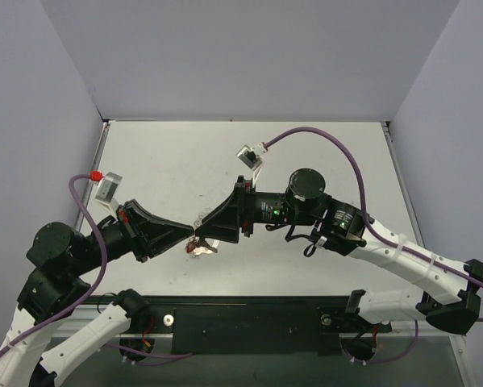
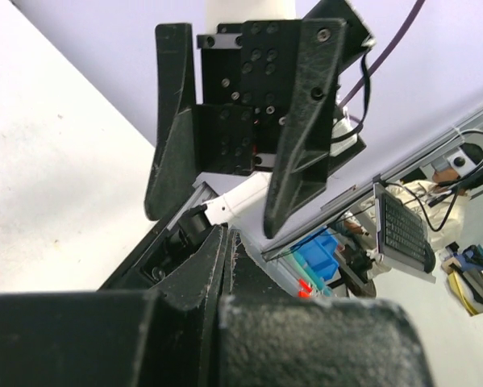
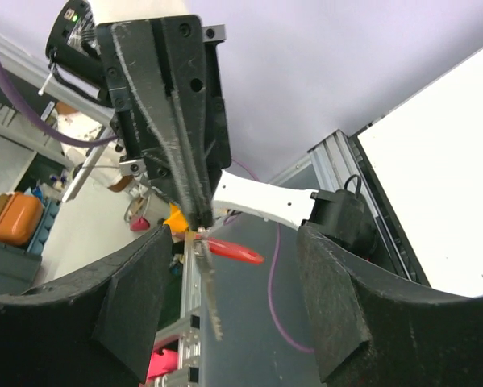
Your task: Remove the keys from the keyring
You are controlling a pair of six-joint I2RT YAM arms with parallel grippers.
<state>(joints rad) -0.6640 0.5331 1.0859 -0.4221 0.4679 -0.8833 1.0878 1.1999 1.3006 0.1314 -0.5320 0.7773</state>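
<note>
White table (image 1: 185,153): bearing both arms, which are meeting nose to nose above its middle.

Left arm (image 1: 72,250) and right arm (image 1: 386,250): reaching inward, tips nearly touching.

Right gripper (image 2: 217,219): fingers standing wide apart, gripping nothing and flanking the hanging bunch on either side.

Left gripper (image 3: 197,219): fingers pressing together, clamping the top of the bunch and holding it in the air, off the table.

Keys (image 3: 235,252): red head sticking out sideways just beneath the left fingertips. A grey blade (image 3: 210,298) is dangling below it. Whether head and blade are one piece cannot be told.

Keyring: too small to make out within the pinch.

Handling note, as a judgement: the step in hand appears to be the right claw taking hold of the red head. It is best closed squarely on the flat of the head, close to the pinch, with the left clamp holding firm. The key then wants working round the ring's coil, not pulling straight. The main risk is so small a part twisting out of the pads, or the whole bunch slipping free.
</note>
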